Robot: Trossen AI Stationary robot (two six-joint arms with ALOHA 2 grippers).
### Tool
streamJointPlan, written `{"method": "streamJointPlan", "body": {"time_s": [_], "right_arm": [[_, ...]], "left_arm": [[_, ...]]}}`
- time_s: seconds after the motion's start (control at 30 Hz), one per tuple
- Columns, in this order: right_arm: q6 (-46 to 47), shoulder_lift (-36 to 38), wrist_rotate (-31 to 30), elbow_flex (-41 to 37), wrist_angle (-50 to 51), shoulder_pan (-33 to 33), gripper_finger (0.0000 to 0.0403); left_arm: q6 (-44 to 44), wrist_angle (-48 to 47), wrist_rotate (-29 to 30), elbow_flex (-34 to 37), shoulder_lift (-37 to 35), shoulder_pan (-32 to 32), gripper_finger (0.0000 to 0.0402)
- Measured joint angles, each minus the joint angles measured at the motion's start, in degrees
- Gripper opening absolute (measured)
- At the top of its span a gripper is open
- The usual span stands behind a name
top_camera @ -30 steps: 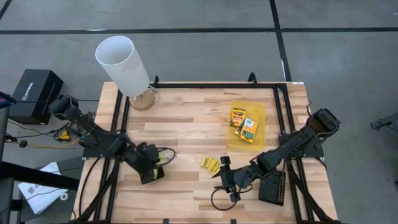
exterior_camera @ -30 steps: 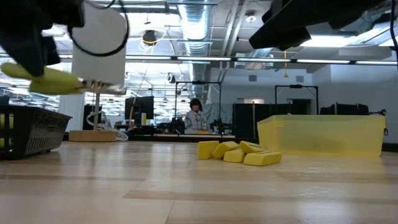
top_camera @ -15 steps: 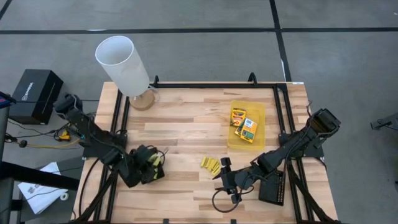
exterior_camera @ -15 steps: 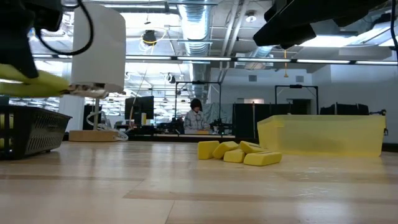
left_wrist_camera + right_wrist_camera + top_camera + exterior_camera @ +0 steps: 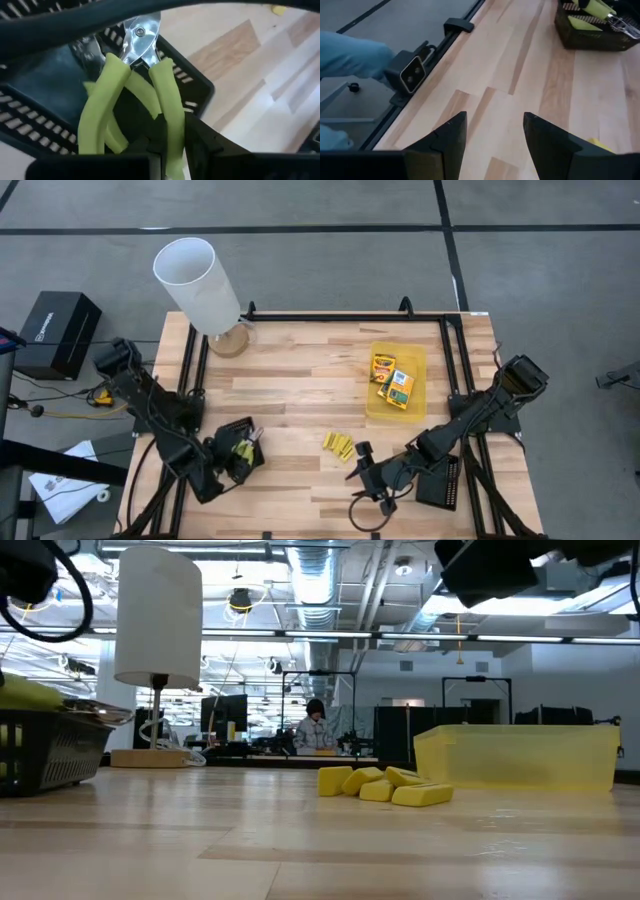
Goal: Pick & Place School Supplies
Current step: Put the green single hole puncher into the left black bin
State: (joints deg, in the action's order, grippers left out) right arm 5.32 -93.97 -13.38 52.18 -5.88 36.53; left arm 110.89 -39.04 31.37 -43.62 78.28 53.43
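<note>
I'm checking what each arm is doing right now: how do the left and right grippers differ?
The left gripper is shut on the pliers, gripping a green handle; the right gripper is open and holds nothing. The left one is over the black mesh tray at the table's left; the right one is over bare table, near the yellow sticks. Both are dark two-finger grippers near the table's front edge.

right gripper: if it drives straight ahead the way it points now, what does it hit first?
Probably bare table: the open right gripper angles down at empty wood. If it clears the surface, the black mesh tray holding the pliers lies further ahead, somewhat off to the side. Depth is unclear.
</note>
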Motion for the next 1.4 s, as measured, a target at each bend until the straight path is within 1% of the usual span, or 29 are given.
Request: {"method": "streamJointPlan", "body": {"time_s": [0.23,0.4,0.67,0.83,0.93,1.1,1.2,1.3,1.4], "right_arm": [[-1.6,0.0,2.0,0.0,1.3,0.6,0.0186],[-2.5,0.0,3.5,0.0,2.4,0.7,0.0186],[-2.9,0.0,6.0,0.0,3.9,1.3,0.0186],[-3.3,0.0,6.1,0.0,3.8,2.0,0.0186],[-3.8,0.0,6.1,0.0,3.8,2.1,0.0186],[-3.8,0.0,6.1,0.0,3.8,2.1,0.0186],[-3.7,0.0,6.1,0.0,3.3,1.6,0.0186],[-3.0,0.0,6.1,0.0,2.4,0.9,0.0186],[-2.8,0.0,6.1,0.0,2.1,0.1,0.0186]], "left_arm": [[2.6,-1.5,2.8,-2.9,0.2,0.3,0.0033],[8.2,-4.1,4.1,-3.1,0.2,0.3,0.0033],[9.1,-4.5,3.8,-3.1,0.2,-1.6,0.0033],[9.1,-4.4,4.4,-3.2,0.2,-1.6,0.0033],[5.6,-3.5,4.9,-3.5,0.2,-1.6,0.0033],[-4.6,-0.2,5.2,-5.0,0.2,-1.3,0.0036],[-5.5,-0.1,5.4,-5.4,0.2,-1.3,0.0033],[-2.8,-1.5,4.8,-5.4,0.2,-1.3,0.0033],[3.6,-6.3,2.4,-5.4,0.2,-1.3,0.0033]]}}
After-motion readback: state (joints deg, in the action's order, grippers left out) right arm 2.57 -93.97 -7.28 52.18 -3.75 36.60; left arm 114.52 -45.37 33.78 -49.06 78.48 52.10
